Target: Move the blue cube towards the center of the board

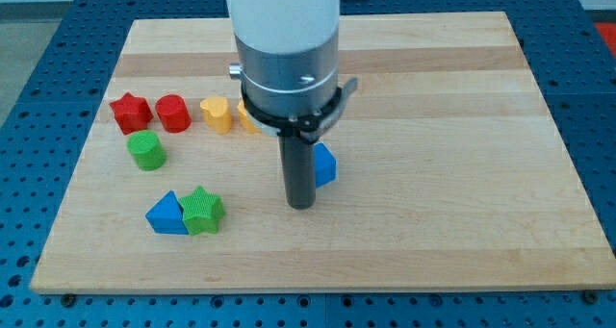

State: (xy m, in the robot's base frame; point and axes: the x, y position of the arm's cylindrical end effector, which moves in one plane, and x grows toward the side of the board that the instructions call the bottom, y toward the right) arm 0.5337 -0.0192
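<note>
The blue cube [325,164] sits near the middle of the wooden board [462,174], partly hidden behind my rod. My tip [301,205] rests on the board just to the view's left of the cube and slightly below it, touching or nearly touching its side. The arm's wide grey and white body hangs above and hides the board behind it.
A red star block [130,113], a red cylinder [173,113], a yellow heart-like block [218,114] and another yellow block [247,119], partly hidden, line up at the view's left. A green cylinder [146,150] sits below them. A blue triangle [167,214] touches a green star [203,211].
</note>
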